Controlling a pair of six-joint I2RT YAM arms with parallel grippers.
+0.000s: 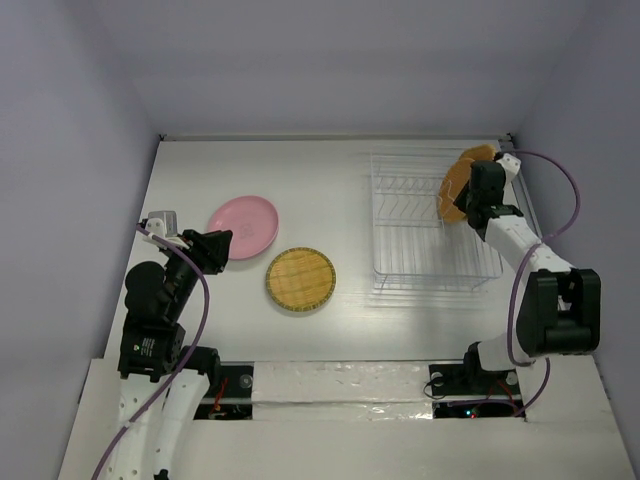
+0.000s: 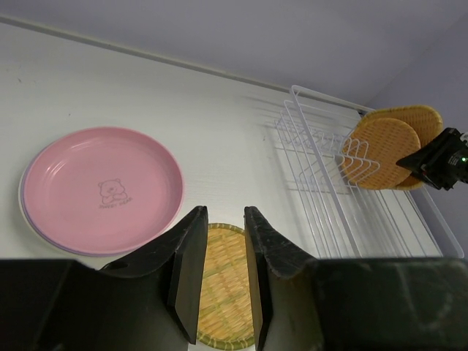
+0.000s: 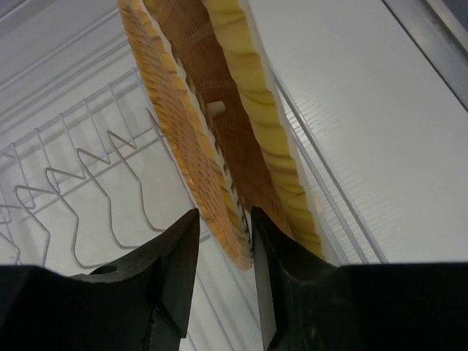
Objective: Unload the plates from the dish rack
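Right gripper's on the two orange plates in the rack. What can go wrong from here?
1. The right gripper straddles only the front woven plate's rim; a thin edge grip may slip or swing on lifting.
2. The second orange plate sits tight behind, so one finger could drag it along.
3. Both lean at the dish rack's far right end, near the table edge; a nudge might tip one out.

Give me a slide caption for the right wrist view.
Right gripper straddles the rim of an orange plate in the rack.
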